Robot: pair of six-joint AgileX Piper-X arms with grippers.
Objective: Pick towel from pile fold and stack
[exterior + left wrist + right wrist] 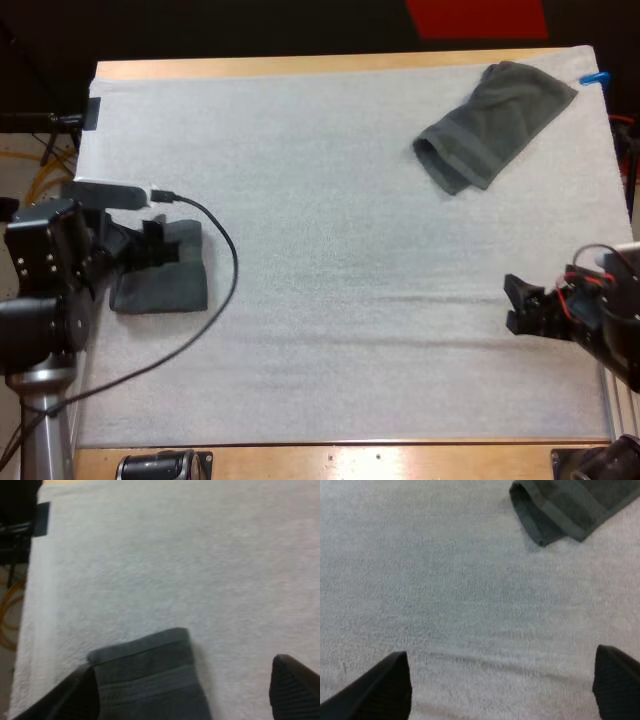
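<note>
Left jaws are spread wide and pinch nothing: one side hangs above the edge of the folded towel (pixel 150 680), the other over bare mat to that towel's side. Right jaws are spread too, hanging over bare mat with nothing between them.

The step in hand looks like fetching the next towel, and the right arm seems best placed for it. It should reach forward to the crumpled towel (pixel 570 502), come down on a raised fold or the corner nearest it, and pinch a single layer where it can, so the cloth shakes out flat when lifted. Pinching the thick middle would likely pick the whole bundle up as a lump. The left arm should stay clear of the folded towel so it doesn't drag a layer out of square.

The folded towel (pixel 165 285) is a neat dark grey-green rectangle with a woven band across it, lying at the near left of the white mat (pixel 330 250). The crumpled towel (pixel 495 125) lies slantwise at the mat's far right corner, loosely doubled, with a banded hem and an open, tube-like end pointing toward the middle. The two are well apart, and the wooden surface (pixel 350 458) shows round the mat
</note>
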